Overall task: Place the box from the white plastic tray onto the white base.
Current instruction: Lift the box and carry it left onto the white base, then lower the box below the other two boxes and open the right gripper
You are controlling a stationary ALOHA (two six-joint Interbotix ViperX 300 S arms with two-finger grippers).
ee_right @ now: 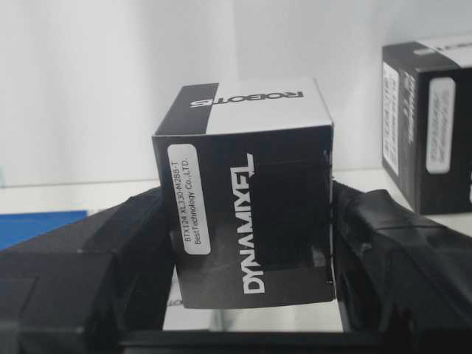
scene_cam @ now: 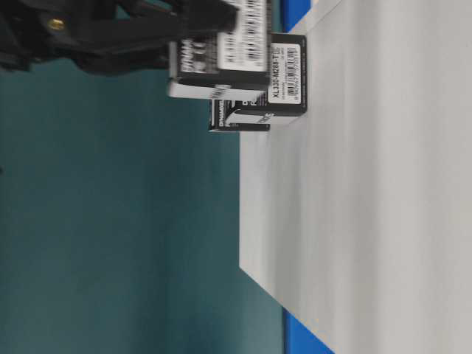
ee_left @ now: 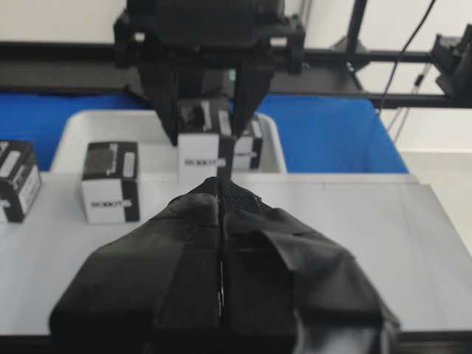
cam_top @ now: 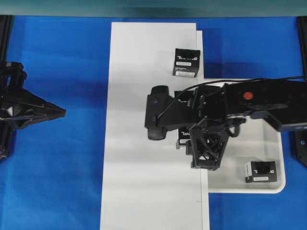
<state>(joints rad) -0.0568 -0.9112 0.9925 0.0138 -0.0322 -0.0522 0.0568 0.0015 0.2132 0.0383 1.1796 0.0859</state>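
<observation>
**Box in the right hand, over the edge of the base — set-down still to come**

Overhead: your right hand (cam_top: 184, 136) reaches in from the right across the white plastic tray (cam_top: 278, 184) and sits over the near edge of the white base (cam_top: 144, 120). The box (cam_top: 184, 133) is mostly hidden under it. Two boxes (cam_top: 186, 62) already stand on the base, one near its far end and one partly hidden under your right arm; another box (cam_top: 260, 171) is left in the tray corner. The left hand (cam_top: 60, 112) is parked well apart over the blue surface (cam_top: 57, 182), fingers together, holding nothing.

Table-level: view is rotated. The carried box (scene_cam: 221, 55) hangs clear of the base, not touching it.

Left wrist: your left fingers (ee_left: 221, 221) are pressed together. Beyond them the right hand holds the box (ee_left: 199, 158) upright above the base.

Right wrist: both pads (ee_right: 369, 221) press the box's sides; jaws part-open at box width, firm grip.

Judgement: pick and carry done; lower, release, withdraw remain.
</observation>
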